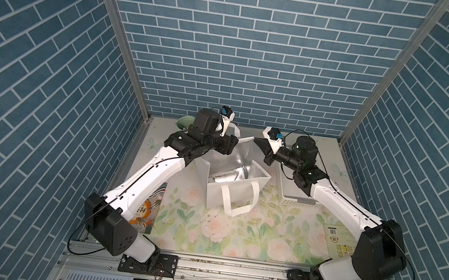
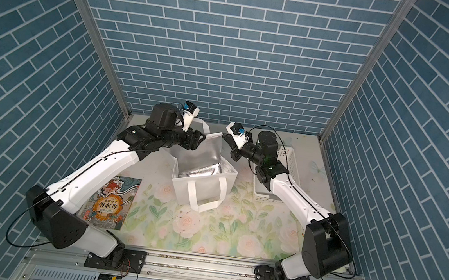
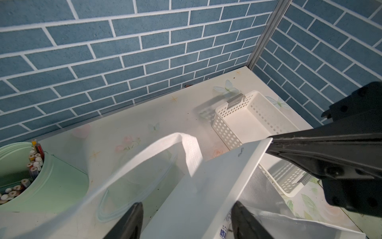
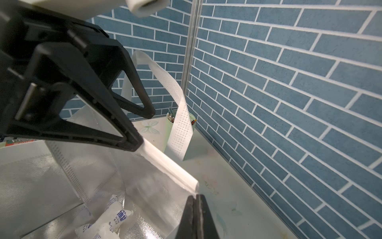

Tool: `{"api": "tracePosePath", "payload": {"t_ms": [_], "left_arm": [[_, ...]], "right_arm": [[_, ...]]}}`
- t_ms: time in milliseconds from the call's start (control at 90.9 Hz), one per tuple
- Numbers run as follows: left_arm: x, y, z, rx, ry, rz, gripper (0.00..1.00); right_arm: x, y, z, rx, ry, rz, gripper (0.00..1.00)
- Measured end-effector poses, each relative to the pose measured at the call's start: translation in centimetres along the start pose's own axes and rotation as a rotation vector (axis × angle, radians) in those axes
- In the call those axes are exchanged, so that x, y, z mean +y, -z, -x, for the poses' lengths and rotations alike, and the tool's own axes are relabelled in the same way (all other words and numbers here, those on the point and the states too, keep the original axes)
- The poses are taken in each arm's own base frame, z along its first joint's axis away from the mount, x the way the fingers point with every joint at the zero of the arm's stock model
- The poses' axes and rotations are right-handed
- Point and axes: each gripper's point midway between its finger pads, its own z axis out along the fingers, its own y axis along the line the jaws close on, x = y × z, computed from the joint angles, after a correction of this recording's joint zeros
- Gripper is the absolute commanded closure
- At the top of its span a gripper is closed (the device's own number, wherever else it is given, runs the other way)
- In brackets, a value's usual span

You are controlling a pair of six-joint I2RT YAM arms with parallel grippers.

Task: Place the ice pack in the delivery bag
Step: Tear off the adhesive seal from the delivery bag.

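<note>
The left claw [image 3: 188,221] stood with its jaws apart, straddling the raised far wall of the delivery bag [image 1: 214,195]. One finger [image 3: 132,219] was outside the white fabric and the other inside, by the silver lining; whether either pressed on the wall could not be told. Facing its tips, at the other end of that same wall, the right claw [image 4: 196,198] held its jaws together, pinched on the corner of the rim. In both top views the two claws met the bag's mouth from opposite sides.

Below and between the claws the bag stood open on the floral table cover [image 1: 219,234]. The ice pack [image 4: 115,217], white with blue print, lay at the bottom on the foil, beneath the right claw's tips and on the inner side of the wall that the left claw straddled.

A strap handle [image 3: 190,149] arched up just past the left claw's outer finger. Beyond that finger, apart from the bag, stood a green pencil cup [image 3: 57,180]. A white perforated basket [image 3: 248,122] lay behind the right claw, under its wrist and just beside the bag. A picture book [image 2: 112,202] lay well behind the left claw, by its forearm.
</note>
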Motion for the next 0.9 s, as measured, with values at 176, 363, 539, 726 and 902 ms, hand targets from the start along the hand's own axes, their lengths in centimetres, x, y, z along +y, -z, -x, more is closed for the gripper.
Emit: {"api": "tracePosePath", "payload": {"t_ms": [176, 363, 539, 726, 902], "left_arm": [[-0.1, 0.0, 0.0, 0.0, 0.012, -0.008, 0.32], [-0.2, 0.0, 0.3, -0.011, 0.025, -0.013, 0.36], [-0.6, 0.0, 0.6, -0.022, 0.041, -0.034, 0.41], [-0.9, 0.0, 0.9, -0.033, 0.055, -0.051, 0.44], [-1.0, -0.2, 0.8, -0.031, 0.062, -0.058, 0.41]], "right_arm": [[0.4, -0.1, 0.1, -0.003, -0.009, 0.01, 1.0], [1.1, -0.3, 0.6, -0.006, -0.017, 0.012, 1.0], [2.8, -0.7, 1.1, -0.001, -0.016, 0.013, 1.0], [3.9, -1.1, 1.2, 0.017, -0.018, 0.008, 1.0], [5.1, -1.4, 1.3, 0.027, -0.019, 0.017, 1.0]]}}
